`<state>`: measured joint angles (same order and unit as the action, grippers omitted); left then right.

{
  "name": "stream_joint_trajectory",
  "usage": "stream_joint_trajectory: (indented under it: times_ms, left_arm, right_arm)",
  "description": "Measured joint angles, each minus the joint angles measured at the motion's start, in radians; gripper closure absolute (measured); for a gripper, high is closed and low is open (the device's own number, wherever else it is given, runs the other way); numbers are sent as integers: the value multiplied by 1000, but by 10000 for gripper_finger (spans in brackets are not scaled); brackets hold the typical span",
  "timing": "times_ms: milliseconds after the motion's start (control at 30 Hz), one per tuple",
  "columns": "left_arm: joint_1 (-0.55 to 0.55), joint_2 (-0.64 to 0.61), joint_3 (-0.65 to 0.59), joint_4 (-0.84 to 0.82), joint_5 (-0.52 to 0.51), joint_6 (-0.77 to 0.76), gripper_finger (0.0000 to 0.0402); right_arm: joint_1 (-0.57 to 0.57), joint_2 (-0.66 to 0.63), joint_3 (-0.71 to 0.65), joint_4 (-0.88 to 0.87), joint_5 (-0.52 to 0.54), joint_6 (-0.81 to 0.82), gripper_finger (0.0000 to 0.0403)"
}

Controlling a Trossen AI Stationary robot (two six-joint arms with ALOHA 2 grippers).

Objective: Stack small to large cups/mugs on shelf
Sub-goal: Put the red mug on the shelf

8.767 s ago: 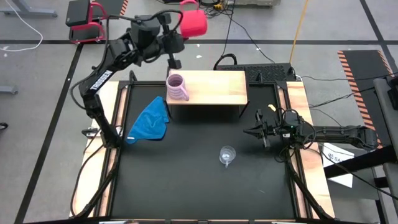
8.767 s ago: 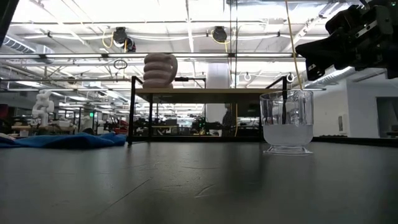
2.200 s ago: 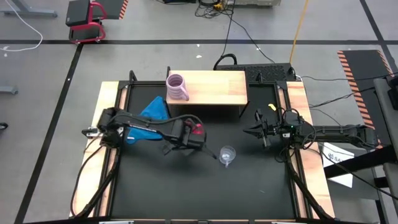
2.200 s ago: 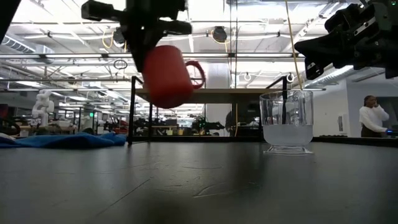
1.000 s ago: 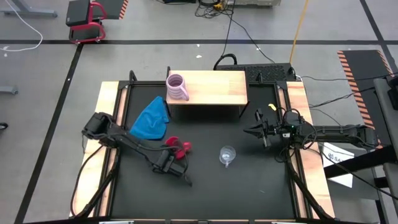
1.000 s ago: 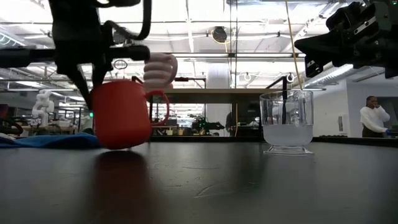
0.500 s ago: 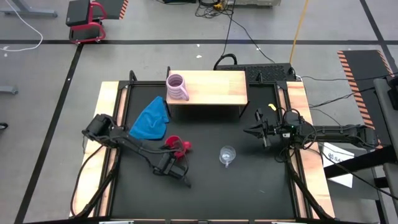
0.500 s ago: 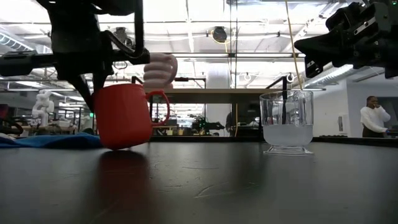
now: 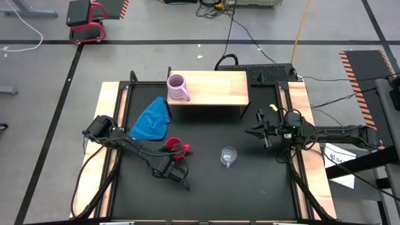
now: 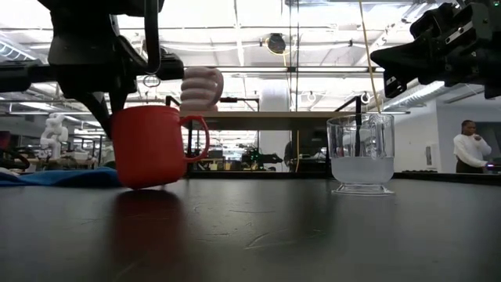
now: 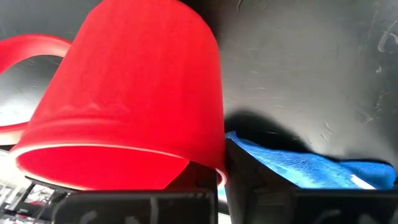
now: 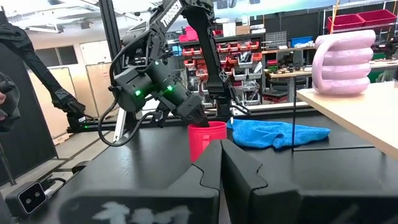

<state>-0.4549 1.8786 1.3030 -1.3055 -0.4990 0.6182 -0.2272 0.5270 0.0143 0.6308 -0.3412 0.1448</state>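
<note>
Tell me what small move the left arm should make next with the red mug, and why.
Probably open the gripper and let go of it. The left gripper is shut on the red mug, which sits low at the black mat, while the lilac mug stands on the shelf. The right gripper waits shut at the side.
</note>
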Motion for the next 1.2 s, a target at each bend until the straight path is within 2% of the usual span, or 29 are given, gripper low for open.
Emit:
stream_joint_trajectory:
  times_ms: [100, 300, 533, 667, 800, 967, 1200]
  left_arm:
    - [0, 0, 0, 0, -30, -1, 383]
    - [0, 0, 1, 0, -101, -55, 323]
    - [0, 0, 3, -4, -96, -119, 276]
    - [0, 0, 57, -67, -54, -199, 256]
    - [0, -6, 161, -168, -50, -324, 239]
    - [6, -99, 235, -140, 22, -368, 232]
    - [64, -341, 236, 2, 62, -397, 238]
  right_arm:
    - [0, 0, 0, 0, 0, 0, 403]
    - [0, 0, 0, 0, 0, 0, 403]
    - [0, 0, 0, 0, 0, 0, 403]
    - [0, 0, 0, 1, 0, 0, 403]
    - [0, 0, 0, 8, 0, 0, 403]
    - [0, 0, 0, 9, 0, 0, 403]
    - [0, 0, 0, 8, 0, 3, 403]
